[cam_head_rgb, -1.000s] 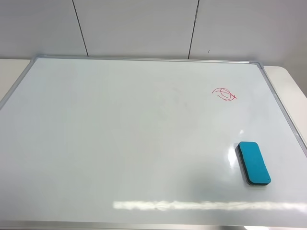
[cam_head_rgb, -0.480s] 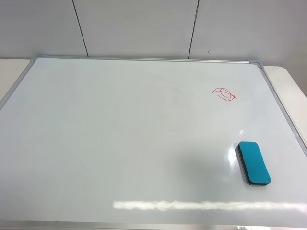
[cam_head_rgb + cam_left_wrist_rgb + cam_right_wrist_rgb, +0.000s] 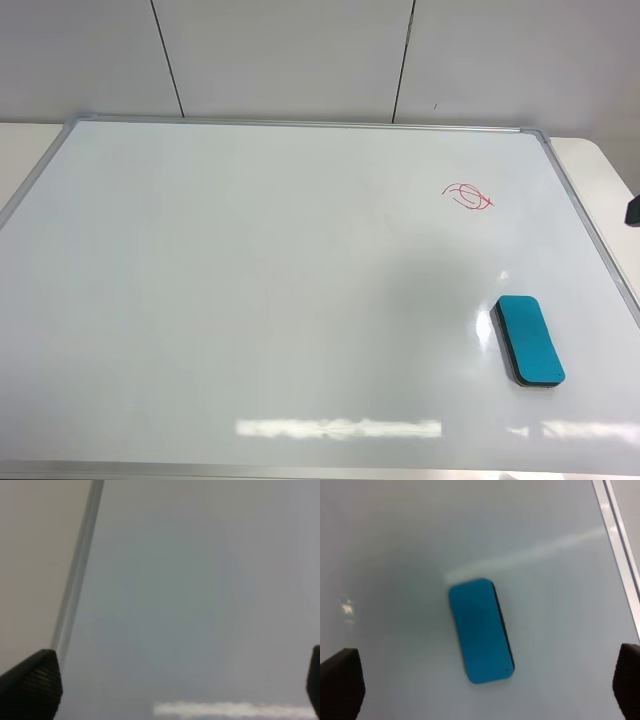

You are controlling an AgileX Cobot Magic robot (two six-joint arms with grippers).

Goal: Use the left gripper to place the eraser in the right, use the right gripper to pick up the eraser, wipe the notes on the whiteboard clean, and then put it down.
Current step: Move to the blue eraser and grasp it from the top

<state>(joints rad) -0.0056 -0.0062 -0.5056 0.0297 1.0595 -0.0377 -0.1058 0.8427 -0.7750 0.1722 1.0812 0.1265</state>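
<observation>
The whiteboard (image 3: 250, 300) fills the exterior high view. The teal eraser (image 3: 529, 340) lies flat on it at the right, near the front. The red notes (image 3: 467, 196) are further back on the right, apart from the eraser. In the right wrist view my right gripper (image 3: 483, 680) is open and empty, hovering above the eraser (image 3: 481, 630), with its fingertips (image 3: 340, 680) wide apart. In the left wrist view my left gripper (image 3: 172, 685) is open and empty over bare whiteboard (image 3: 190, 605) by its metal frame (image 3: 75, 585). Neither gripper's jaws show in the exterior high view.
A small black part (image 3: 633, 210) pokes in at the right edge of the exterior high view, beyond the board's frame. A pale table (image 3: 590, 160) shows past the board's corners. A panelled wall (image 3: 300, 55) stands behind.
The black part has come into view at the right edge. The shadow on the board has shifted back toward the red notes. The eraser and the notes have not moved.
</observation>
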